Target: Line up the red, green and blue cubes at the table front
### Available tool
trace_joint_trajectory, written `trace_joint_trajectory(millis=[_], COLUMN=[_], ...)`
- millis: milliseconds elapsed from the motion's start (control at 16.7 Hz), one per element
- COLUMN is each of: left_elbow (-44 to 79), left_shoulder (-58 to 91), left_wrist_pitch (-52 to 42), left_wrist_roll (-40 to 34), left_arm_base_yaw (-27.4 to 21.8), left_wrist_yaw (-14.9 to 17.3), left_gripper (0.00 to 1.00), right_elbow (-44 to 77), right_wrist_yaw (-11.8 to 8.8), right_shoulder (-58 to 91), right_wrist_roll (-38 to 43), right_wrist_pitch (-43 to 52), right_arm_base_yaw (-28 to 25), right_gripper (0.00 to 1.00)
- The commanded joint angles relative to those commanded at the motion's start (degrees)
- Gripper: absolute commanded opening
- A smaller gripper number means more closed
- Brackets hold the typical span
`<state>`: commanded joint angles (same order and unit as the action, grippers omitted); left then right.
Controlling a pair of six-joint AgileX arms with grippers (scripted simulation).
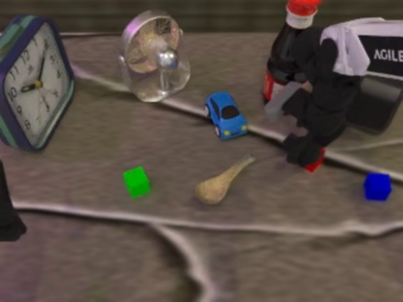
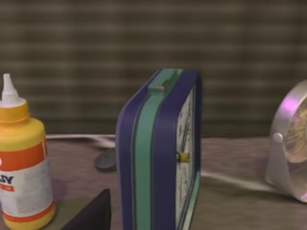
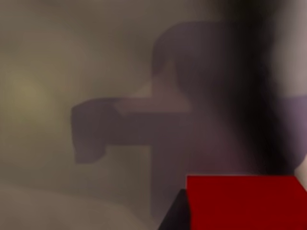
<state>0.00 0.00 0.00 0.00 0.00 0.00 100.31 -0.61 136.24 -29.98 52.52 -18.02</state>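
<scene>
Worktop (image 1: pixel 75 251), grey-brown wrinkled cloth with pale creases, carries three cubes, one of each colour. Green cube (image 1: pixel 136 182): one, standing free left of centre, well apart from both arms. Blue cube (image 1: pixel 377 186): one, near the right edge, free-standing. Red cube (image 1: pixel 315 161): one, right of centre, mostly covered by the right gripper (image 1: pixel 303 153), only a corner showing in the top view; the right wrist view shows its red face (image 3: pixel 244 201) close against the dark fingers, which pinch it. Whether it rests on the cloth or is raised cannot be told. Right arm: one, reaching in from the right rear. Left arm: one, parked at the left edge, only a dark part (image 1: pixel 7 217) in view; a black fingertip (image 2: pixel 91 215) shows in the left wrist view, and the spread of its fingers cannot be told. Other items, one each: blue toy car (image 1: pixel 225 114) at centre rear; wooden spoon (image 1: pixel 220 182) between green cube and red cube; alarm clock (image 1: pixel 31 82) at rear left; small fan (image 1: pixel 154 55) beside it; dark bottle with red cap (image 1: pixel 289 50) behind the right arm; glue bottle (image 2: pixel 21 163), yellow and orange, seen only from the left wrist.
</scene>
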Motion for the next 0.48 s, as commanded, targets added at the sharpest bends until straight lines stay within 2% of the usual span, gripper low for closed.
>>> trace_joint_trajectory(millis=[180, 480], left_elbow=[0.00, 0.00], left_shoulder=[0.00, 0.00], left_wrist_pitch=[0.00, 0.00], left_wrist_roll=[0.00, 0.00], left_arm_base_yaw=[0.00, 0.00], left_wrist_yaw=[0.00, 0.00], left_gripper=[1.00, 1.00], right_elbow=[1.85, 7.68], right_wrist_yaw=[-0.02, -0.06], right_shoulder=[-0.76, -4.14], right_wrist_roll=[-0.16, -0.11], right_wrist_pitch=[2.41, 12.17], right_arm_base_yaw=[-0.22, -0.47], right_gripper=[0.00, 0.00])
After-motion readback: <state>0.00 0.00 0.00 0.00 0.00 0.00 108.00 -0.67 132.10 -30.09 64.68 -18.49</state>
